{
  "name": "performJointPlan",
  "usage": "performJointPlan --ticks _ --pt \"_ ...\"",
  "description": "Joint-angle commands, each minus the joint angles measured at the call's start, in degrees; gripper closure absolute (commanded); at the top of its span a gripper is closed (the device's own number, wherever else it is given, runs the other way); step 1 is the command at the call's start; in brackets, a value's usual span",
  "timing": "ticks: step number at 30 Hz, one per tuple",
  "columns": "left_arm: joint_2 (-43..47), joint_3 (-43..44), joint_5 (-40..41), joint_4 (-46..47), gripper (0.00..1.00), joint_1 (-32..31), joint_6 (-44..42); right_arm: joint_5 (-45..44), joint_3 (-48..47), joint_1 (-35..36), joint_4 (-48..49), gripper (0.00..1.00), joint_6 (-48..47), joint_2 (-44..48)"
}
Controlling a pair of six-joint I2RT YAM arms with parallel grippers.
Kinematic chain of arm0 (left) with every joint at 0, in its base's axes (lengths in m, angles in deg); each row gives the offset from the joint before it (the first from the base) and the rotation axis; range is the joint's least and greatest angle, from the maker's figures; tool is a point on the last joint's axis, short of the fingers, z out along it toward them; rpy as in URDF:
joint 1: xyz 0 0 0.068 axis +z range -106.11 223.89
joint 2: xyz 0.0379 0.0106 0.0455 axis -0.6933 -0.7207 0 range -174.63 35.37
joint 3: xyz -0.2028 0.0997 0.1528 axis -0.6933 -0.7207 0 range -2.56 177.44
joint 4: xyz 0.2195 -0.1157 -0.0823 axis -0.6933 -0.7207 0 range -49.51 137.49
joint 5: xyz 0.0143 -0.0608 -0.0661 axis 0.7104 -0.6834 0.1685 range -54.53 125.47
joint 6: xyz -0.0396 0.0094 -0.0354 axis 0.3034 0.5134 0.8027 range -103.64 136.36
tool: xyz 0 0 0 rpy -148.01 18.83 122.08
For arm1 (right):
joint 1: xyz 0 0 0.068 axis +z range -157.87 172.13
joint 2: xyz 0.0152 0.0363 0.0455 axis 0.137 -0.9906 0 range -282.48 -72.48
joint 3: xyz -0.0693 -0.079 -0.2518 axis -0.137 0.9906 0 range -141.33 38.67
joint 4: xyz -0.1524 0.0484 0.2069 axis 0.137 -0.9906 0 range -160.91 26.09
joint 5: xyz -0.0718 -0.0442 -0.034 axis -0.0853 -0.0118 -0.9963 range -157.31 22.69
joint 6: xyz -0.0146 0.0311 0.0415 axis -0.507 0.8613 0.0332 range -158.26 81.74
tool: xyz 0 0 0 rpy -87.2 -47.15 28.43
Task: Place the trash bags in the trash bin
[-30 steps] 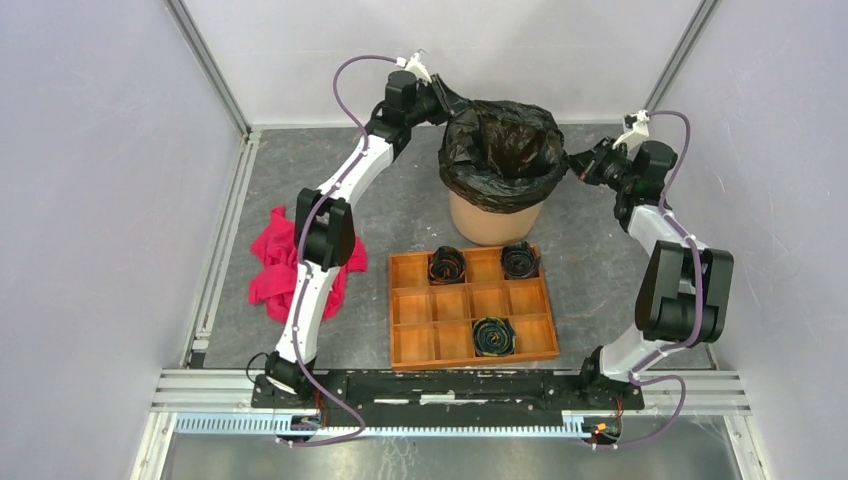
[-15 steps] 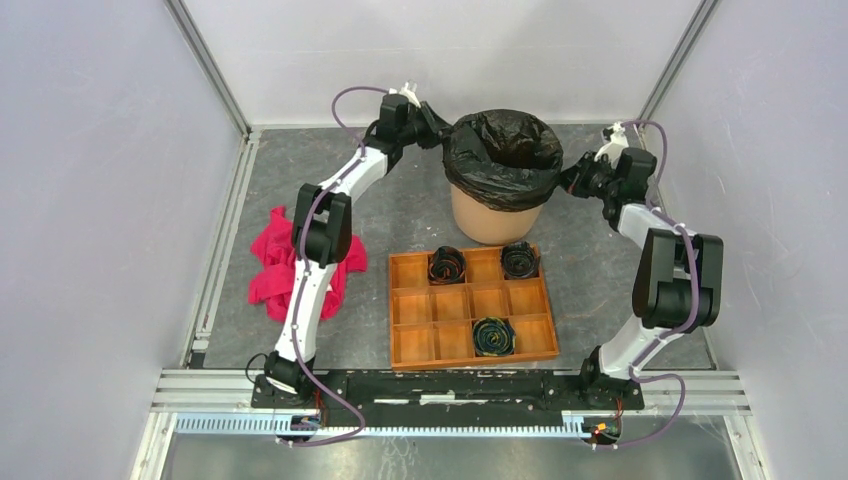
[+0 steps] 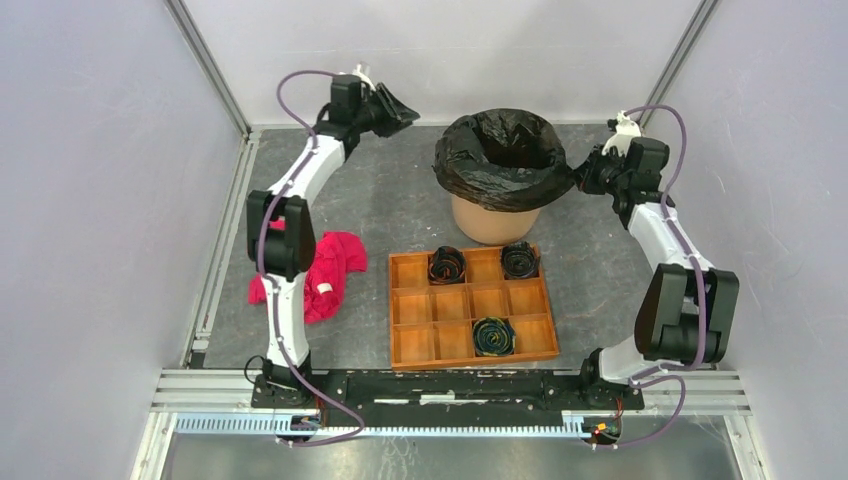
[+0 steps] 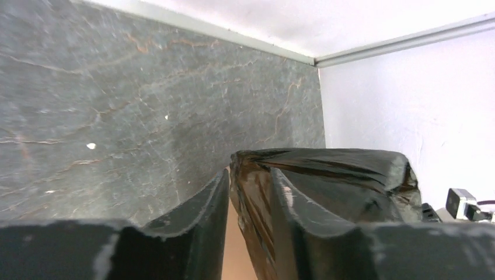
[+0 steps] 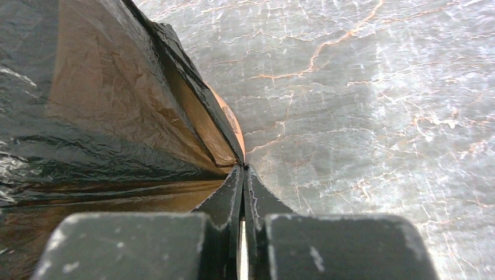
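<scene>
A flat grey stone-patterned tabletop (image 3: 400, 215), veined with pale and rusty lines, carries three things. At about 12 o'clock from its middle stands a round, tapered, pale orange plastic bucket (image 3: 490, 222), upright, its upper part wrapped in a glossy black plastic film bag (image 3: 470, 180). At 6 o'clock lies a flat rectangular wooden tray (image 3: 415, 305) divided into a grid of compartments. Its far edge sits just beside the bucket's foot; whether they touch cannot be told. At about 8 o'clock, a small gap from the tray's left side, a crumpled red cloth (image 3: 335, 265) lies in a heap near the table's left edge.
</scene>
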Motion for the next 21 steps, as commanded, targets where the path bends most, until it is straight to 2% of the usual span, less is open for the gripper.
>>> performJointPlan --ticks 1,3,5,8,10,12,15,21 --pt "10.18 -2.96 3.06 -3.64 0.48 0.04 -5.74 -4.46 -0.88 -0.04 -2.6 0.89 -1.57 5.44" --pt "14.18 -4.72 6.15 -4.87 0.27 0.07 -6.92 -4.48 -0.59 -0.14 -2.38 0.79 -0.89 7.21" --pt "18.18 -6.9 8.27 -5.67 0.15 0.04 -7.36 -5.74 -0.54 -0.12 -3.26 0.62 -0.83 9.13" --pt "24.94 -14.53 7.2 -3.27 0.09 0.04 -5.11 -11.98 0.85 -0.2 -5.17 0.34 -2.04 14.18" --pt "30.31 -23.1 3.17 3.0 0.07 0.04 -1.15 -13.21 3.56 -0.21 -4.28 0.22 -2.83 18.32" --pt "33.69 -32.4 -1.42 10.41 0.06 0.04 3.97 -10.98 6.57 -0.21 -2.63 0.17 -2.44 22.35" --pt "35.35 -40.94 -7.39 20.34 0.05 0.04 12.01 -3.95 11.65 -0.21 0.45 0.12 0.42 27.78" --pt "33.4 -51.2 -12.7 39.55 0.0 -0.15 27.34 8.93 18.61 -0.48 8.28 0.09 2.77 32.28"
